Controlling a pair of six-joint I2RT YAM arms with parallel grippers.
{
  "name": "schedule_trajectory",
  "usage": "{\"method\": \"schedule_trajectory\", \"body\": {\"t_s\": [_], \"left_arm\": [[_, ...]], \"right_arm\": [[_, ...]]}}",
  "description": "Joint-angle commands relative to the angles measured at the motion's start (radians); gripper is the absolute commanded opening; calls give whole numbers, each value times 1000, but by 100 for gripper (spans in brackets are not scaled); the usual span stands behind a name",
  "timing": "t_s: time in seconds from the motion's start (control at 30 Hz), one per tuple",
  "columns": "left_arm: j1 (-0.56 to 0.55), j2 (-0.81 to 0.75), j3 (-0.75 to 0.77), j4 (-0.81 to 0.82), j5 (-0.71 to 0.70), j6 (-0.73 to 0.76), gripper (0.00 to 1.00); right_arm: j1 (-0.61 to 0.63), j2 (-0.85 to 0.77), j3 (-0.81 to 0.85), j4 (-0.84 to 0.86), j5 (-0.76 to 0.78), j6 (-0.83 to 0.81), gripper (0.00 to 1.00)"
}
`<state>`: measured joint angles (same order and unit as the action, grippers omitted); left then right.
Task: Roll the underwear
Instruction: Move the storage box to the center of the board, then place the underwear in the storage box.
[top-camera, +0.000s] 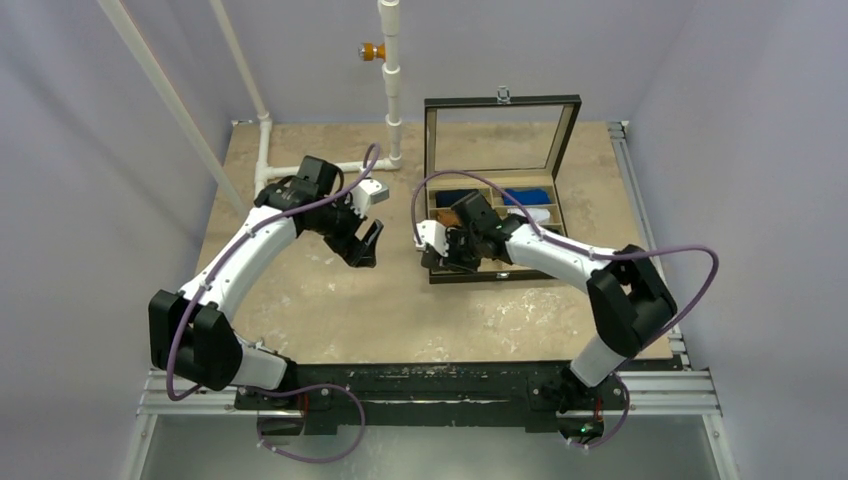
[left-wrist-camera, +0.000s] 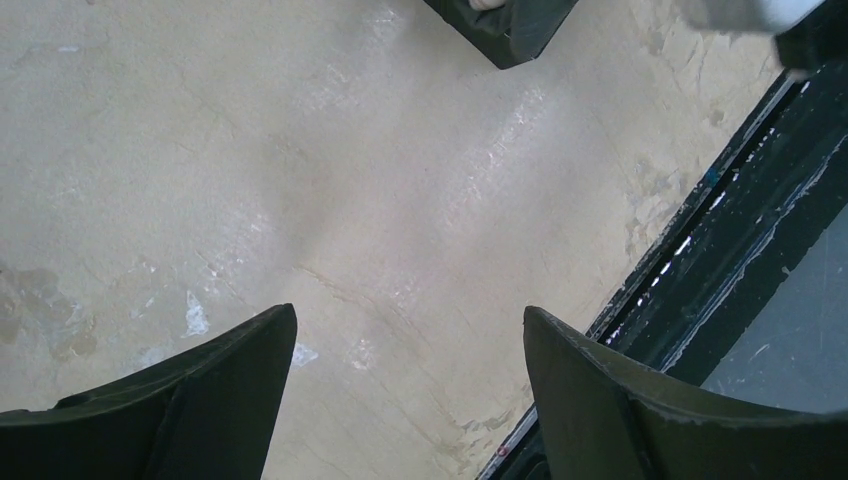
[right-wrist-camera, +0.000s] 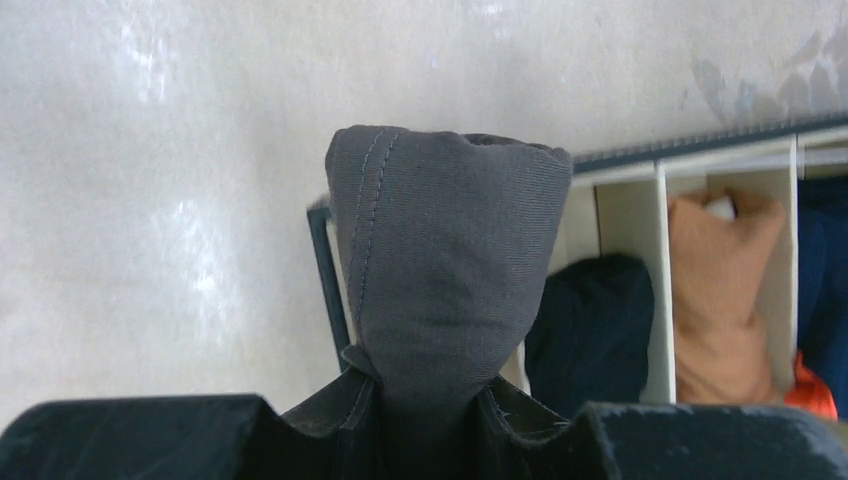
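the right claw (right-wrist-camera: 425, 440) is clamped on the underwear (right-wrist-camera: 445, 260), a tight charcoal bundle that stands out straight ahead of its fingertips, pinched at the base, with a stitched seam up its left side. beyond and below the bundle lies the corner of the box (right-wrist-camera: 322, 262). off to the claw's right, past the pale dividers (right-wrist-camera: 660, 280), sit a dark roll (right-wrist-camera: 590, 320) and an orange roll (right-wrist-camera: 722, 290), each in its own cell. the rolling looks finished, so the step in hand is probably carrying the bundle across the box to a cell in the right column. to do it well: keep the squeeze firm so the roll does not loosen, centre the bundle's far end between the walls of that cell, lower it end first, and part the fingers only once it rests on the cell floor. the left claw (left-wrist-camera: 408, 335) hangs apart and empty, with only bare table (left-wrist-camera: 300, 150) under and ahead of it; best kept aside.
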<state>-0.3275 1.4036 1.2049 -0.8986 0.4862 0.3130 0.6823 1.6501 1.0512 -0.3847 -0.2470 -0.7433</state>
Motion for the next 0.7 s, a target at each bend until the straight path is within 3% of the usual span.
{"method": "schedule_trajectory", "body": {"t_s": [0.0, 0.33, 0.53, 0.67], "left_arm": [[7, -38, -9, 21, -20, 30, 83], [7, -36, -26, 33, -23, 35, 83], [8, -21, -21, 33, -20, 33, 83], [7, -12, -24, 35, -24, 32, 83]], "right_arm": [[-74, -115, 48, -237, 32, -50, 0], [-364, -340, 34, -452, 103, -351, 0], [-527, -335, 6, -491, 128, -499, 0], [-565, -329, -31, -464, 133, -544, 0]]}}
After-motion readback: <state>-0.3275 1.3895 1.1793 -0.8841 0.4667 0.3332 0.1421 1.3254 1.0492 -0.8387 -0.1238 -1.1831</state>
